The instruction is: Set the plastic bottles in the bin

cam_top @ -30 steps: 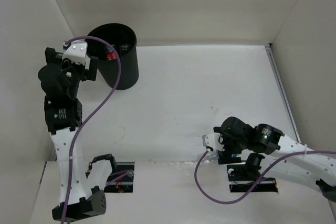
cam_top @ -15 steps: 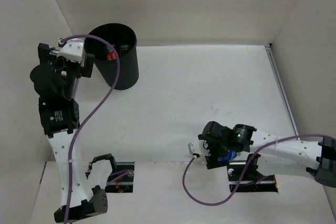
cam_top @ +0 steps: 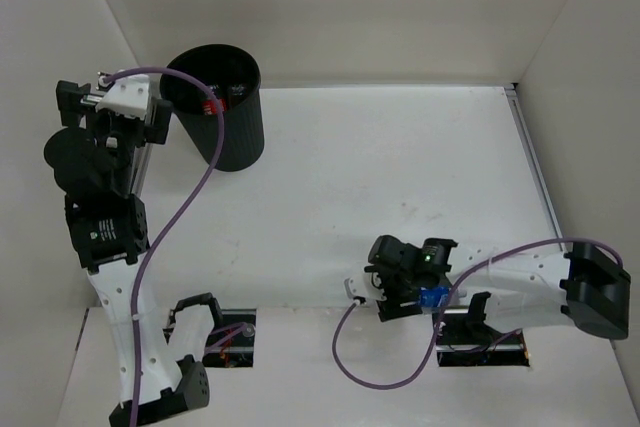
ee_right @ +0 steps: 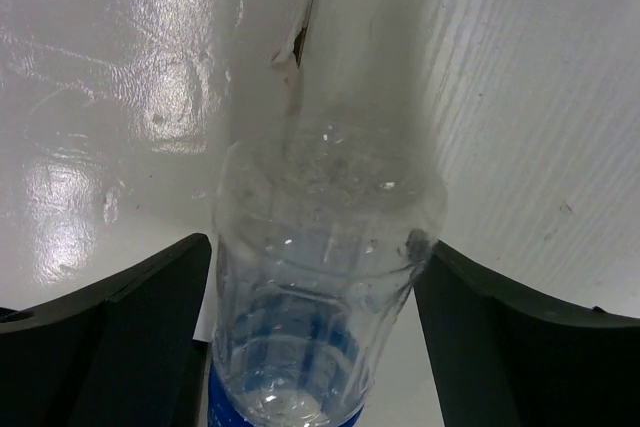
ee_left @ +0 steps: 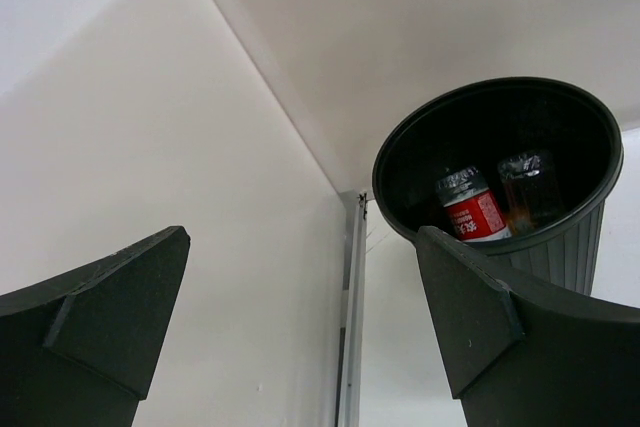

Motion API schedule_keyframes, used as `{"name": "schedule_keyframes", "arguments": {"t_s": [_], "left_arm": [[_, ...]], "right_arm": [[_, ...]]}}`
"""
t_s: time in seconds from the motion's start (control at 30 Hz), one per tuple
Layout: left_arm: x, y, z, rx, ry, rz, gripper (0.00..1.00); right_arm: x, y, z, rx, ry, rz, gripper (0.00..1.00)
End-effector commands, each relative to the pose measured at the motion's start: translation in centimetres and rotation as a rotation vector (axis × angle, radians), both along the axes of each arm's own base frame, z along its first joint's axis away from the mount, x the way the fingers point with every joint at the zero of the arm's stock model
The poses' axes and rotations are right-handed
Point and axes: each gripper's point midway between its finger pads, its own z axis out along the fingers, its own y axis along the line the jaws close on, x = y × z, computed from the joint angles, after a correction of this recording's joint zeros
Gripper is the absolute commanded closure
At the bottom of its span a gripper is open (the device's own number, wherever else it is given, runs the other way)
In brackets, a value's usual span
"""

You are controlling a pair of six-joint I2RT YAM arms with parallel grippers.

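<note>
A clear plastic bottle with a blue label [ee_right: 320,197] lies at the table's near edge, and its label [cam_top: 432,298] shows blue from above. My right gripper [ee_right: 312,242] has a finger pressed on each side of it. The black ribbed bin [cam_top: 240,142] stands at the far left. Inside it lie a red-labelled bottle [ee_left: 472,209] and a clear bottle [ee_left: 525,179]. Just left of the bin's rim [ee_left: 390,147], raised beside the left wall, my left gripper [ee_left: 302,237] is open and holds nothing.
White walls close the table in on the left, back and right. A metal rail [cam_top: 535,167] runs along the right side. Purple cables [cam_top: 185,197] trail from both arms. Two dark cut-outs [cam_top: 230,339] sit in the near ledge by the arm bases.
My right arm has swung left along the near edge, and its jaws have closed from wide open onto the blue-label bottle. My left gripper has drawn back left, away from the bin.
</note>
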Motion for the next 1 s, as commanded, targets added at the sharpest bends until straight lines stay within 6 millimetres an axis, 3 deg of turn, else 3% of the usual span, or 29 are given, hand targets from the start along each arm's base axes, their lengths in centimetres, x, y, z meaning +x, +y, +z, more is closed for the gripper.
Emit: {"name": "schedule_keyframes", "arguments": {"t_s": [0.0,0.17,0.27,0.3,0.37,0.47,0.57,0.63,0.7,0.8,0.97], "left_arm": [[-0.8,-0.4,2.0,0.011,-0.072,-0.014,0.00],[-0.1,-0.6,0.0,-0.052,-0.032,-0.027,0.00],[0.3,-0.8,-0.8,-0.126,-0.019,-0.038,0.00],[0.5,-0.9,-1.0,-0.154,-0.015,-0.044,0.00],[1.0,-1.6,-2.1,-0.242,0.009,-0.076,0.00],[1.9,-4.4,-3.6,-0.373,0.057,-0.201,0.00],[2.8,-8.6,-4.3,-0.481,0.110,-0.395,0.00],[3.4,-11.4,-4.0,-0.550,0.133,-0.523,0.00],[3.8,-14.1,-3.5,-0.606,0.154,-0.653,0.00],[4.3,-18.4,-2.9,-0.660,0.209,-0.849,0.00],[4.6,-26.1,-3.1,-0.740,0.361,-1.108,0.00]], "right_arm": [[0.1,2.3,0.6,0.078,0.015,-0.006,0.24],[1.5,5.1,3.9,0.175,0.015,-0.087,0.77],[4.2,7.7,7.7,0.285,-0.031,-0.172,0.95],[5.2,8.4,9.3,0.325,-0.044,-0.204,0.96],[8.5,10.1,14.4,0.446,-0.078,-0.302,0.99],[14.5,11.2,24.3,0.688,-0.133,-0.487,1.00],[20.0,9.6,34.2,0.960,-0.142,-0.693,1.00],[22.6,7.5,39.2,1.113,-0.073,-0.823,1.00],[24.1,5.4,42.5,1.233,0.075,-0.916,1.00],[24.7,2.8,45.5,1.353,0.344,-0.947,1.00],[23.7,0.4,48.4,1.447,0.410,-0.849,1.00]]}}
